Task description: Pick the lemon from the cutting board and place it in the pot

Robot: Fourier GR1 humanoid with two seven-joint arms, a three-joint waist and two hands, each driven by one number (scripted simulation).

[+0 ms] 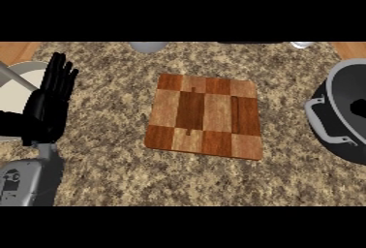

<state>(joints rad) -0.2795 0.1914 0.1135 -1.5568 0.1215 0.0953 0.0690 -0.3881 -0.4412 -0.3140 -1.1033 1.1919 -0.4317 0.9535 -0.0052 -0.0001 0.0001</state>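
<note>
Well left of the cutting board (204, 116), my left hand (49, 104) rests open, fingers straight; where the lemon lies I cannot tell. The pot (342, 118) stands far right on the granite counter (107, 160).

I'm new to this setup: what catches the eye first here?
The checkered wooden cutting board lies at the middle of the counter, with no lemon showing on it. A dark grey pot sits at the right edge, and the black left hand rests open, fingers up, at the left.
</note>
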